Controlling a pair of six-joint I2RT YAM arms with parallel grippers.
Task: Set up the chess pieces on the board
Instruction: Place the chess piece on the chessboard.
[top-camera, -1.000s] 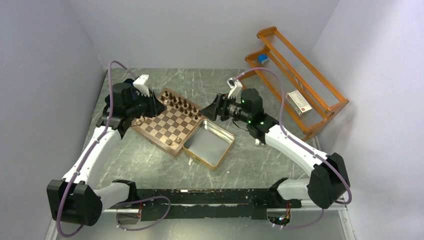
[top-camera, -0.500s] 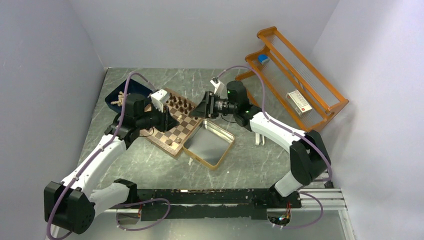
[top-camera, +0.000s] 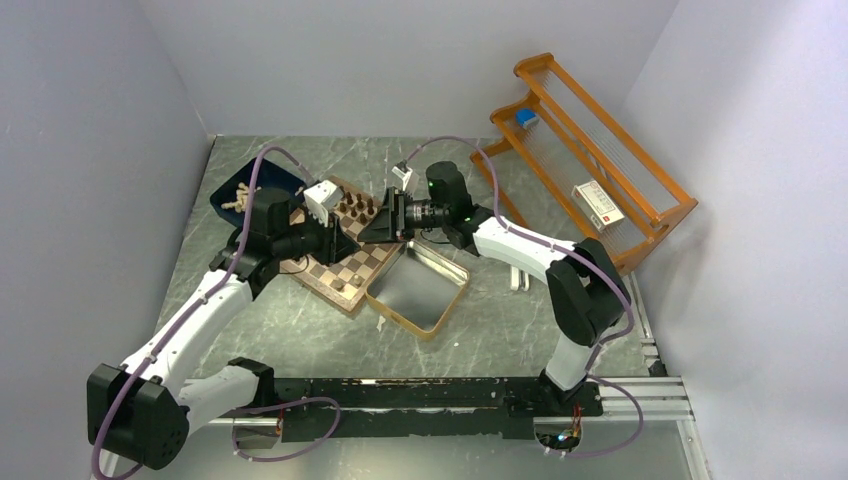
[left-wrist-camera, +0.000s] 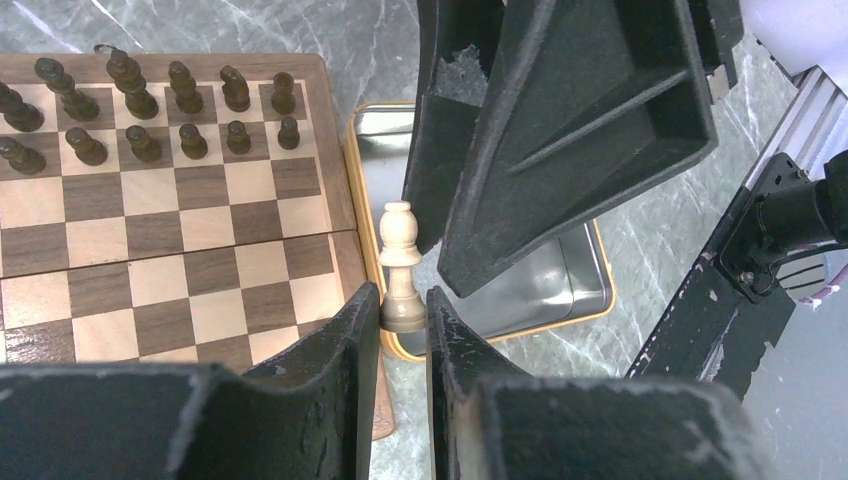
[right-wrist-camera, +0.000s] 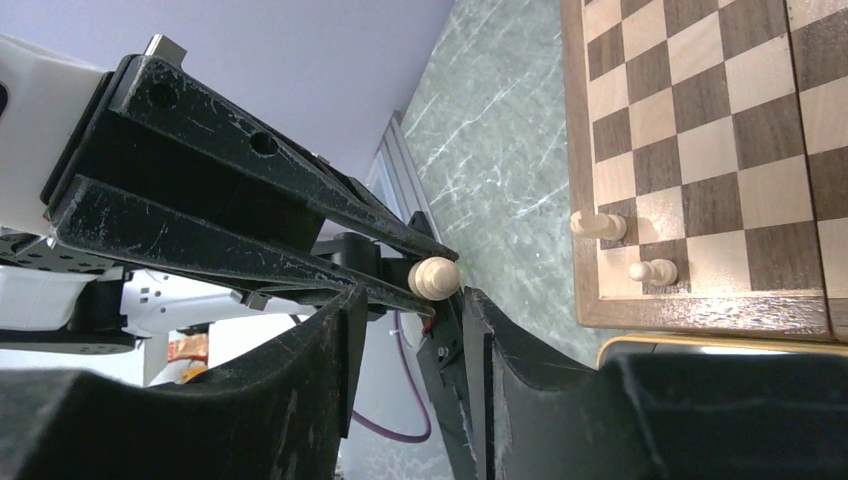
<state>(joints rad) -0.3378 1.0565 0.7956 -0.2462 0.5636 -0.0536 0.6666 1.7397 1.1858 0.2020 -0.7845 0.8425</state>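
Observation:
My left gripper (left-wrist-camera: 403, 300) (top-camera: 343, 240) is shut on the base of a pale chess piece (left-wrist-camera: 399, 262), which it holds nearly level above the board's right rim and the tin. My right gripper (right-wrist-camera: 410, 295) (top-camera: 374, 228) faces it closely. Its jaws are apart, and the piece's round head (right-wrist-camera: 435, 277) sits just past the fingertips, near the right one. The board (left-wrist-camera: 180, 250) (top-camera: 318, 268) carries two rows of dark pieces (left-wrist-camera: 150, 110) at its far side. Two pale pawns (right-wrist-camera: 598, 226) stand near its front corner.
An open silver gold-rimmed tin (top-camera: 400, 318) lies right of the board. A navy tray (top-camera: 280, 180) with pale pieces stands at the back left, behind the left arm. An orange wooden rack (top-camera: 590, 150) stands along the right wall.
The right arm has swung left until its gripper faces the left one, and its jaws have narrowed. The left gripper came from the tray to above the board's right edge, then stayed.

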